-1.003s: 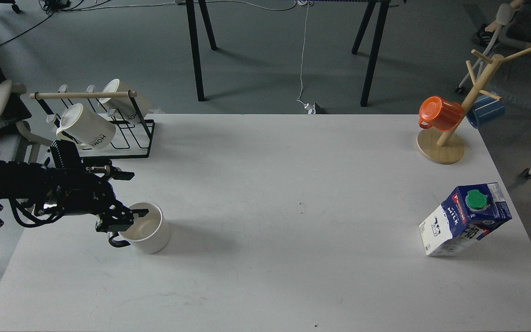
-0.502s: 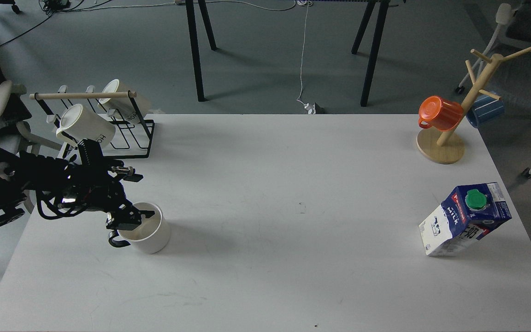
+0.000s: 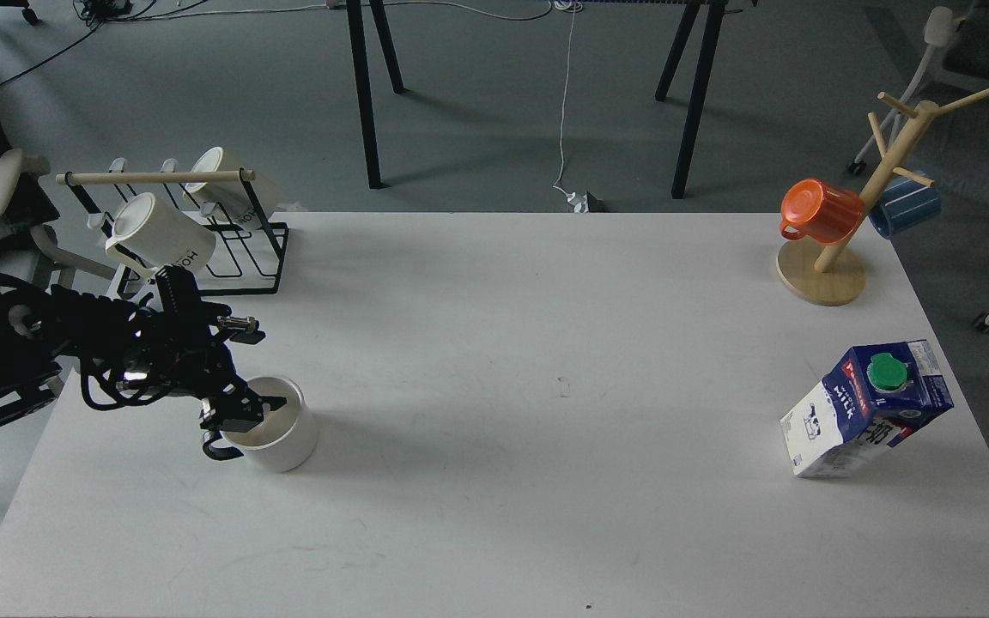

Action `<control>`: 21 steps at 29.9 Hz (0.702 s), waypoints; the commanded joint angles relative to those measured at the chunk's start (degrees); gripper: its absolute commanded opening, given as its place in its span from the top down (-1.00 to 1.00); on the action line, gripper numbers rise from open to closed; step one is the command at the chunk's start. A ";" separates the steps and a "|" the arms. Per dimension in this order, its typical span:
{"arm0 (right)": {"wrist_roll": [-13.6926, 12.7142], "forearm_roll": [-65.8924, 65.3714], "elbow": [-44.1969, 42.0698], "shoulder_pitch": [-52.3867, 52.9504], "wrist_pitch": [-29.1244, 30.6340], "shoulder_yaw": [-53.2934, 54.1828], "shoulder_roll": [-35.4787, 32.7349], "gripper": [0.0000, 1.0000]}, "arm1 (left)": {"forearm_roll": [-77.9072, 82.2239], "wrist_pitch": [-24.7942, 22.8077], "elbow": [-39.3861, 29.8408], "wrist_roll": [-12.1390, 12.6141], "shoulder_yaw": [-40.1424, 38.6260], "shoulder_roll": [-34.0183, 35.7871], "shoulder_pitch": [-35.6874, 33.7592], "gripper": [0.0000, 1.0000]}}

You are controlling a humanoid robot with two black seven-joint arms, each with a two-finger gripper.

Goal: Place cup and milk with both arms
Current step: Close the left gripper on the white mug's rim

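Observation:
The cup (image 3: 282,439), a squat white mug with a thin black handle on its left, stands on the white table (image 3: 546,481) at the front left. My left gripper (image 3: 256,364) reaches in from the left, just over the cup's left rim. Its jaws stand apart: the lower finger (image 3: 270,402) lies across the cup's mouth and the upper finger is well behind the cup. The milk (image 3: 864,412), a blue and white carton with a green cap, stands tilted near the table's right edge. My right arm is out of view.
A black wire rack (image 3: 228,257) with two cream "HOME" mugs stands at the back left, just behind my left arm. A wooden mug tree (image 3: 829,257) with an orange mug and a blue mug stands at the back right. Chairs stand beside both table ends.
My left arm has come down a little, bringing the gripper closer over the cup's rim. The cup and the milk have not moved.

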 commanded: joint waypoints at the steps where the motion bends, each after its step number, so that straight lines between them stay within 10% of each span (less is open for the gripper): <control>1: 0.07 0.00 -0.14 -0.26 0.00 0.00 -0.12 -0.96 | 0.00 0.00 0.78 0.00 -0.03 -0.65 0.08 -0.91; 21: 0.07 0.17 -0.66 -1.31 0.00 -0.09 -0.12 -0.96 | 0.00 0.79 4.39 0.00 -0.11 -1.44 1.40 -0.61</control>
